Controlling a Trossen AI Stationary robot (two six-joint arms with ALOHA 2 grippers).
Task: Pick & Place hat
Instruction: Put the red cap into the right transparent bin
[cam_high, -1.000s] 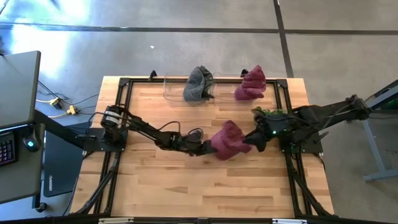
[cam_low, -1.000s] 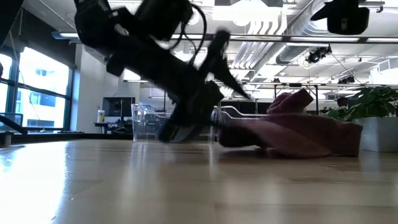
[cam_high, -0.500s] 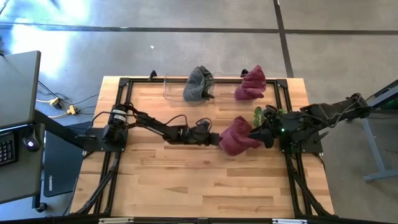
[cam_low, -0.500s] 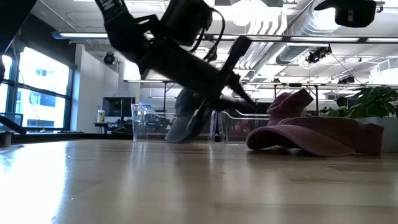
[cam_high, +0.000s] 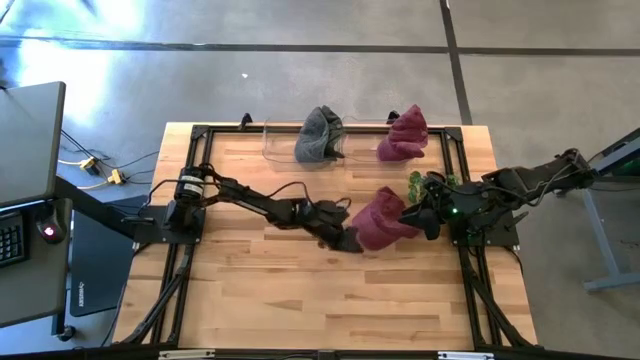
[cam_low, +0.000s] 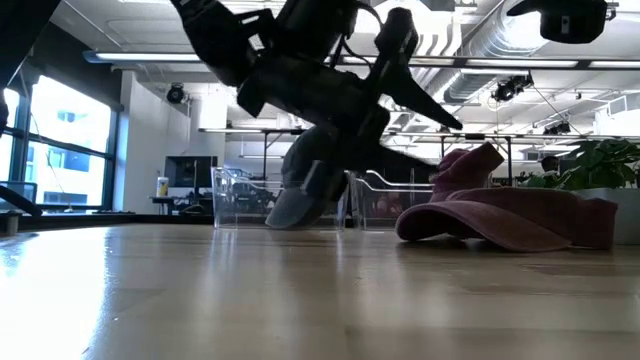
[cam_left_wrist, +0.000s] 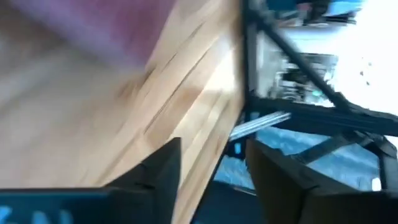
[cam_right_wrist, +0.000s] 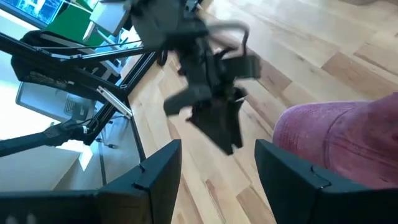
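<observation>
The left arm stretches across the table's middle, its left gripper (cam_high: 343, 238) with fingers parted around nothing. The right arm reaches in from the right edge, right gripper (cam_high: 415, 222) fingers apart.

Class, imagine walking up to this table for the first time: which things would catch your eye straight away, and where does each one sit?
First, the maroon hat lying right of the table's middle, with the left gripper at its left edge and the right gripper at its right edge, both open and empty. Next, along the far edge, a grey hat in a clear bin and a second maroon hat beside it.
</observation>
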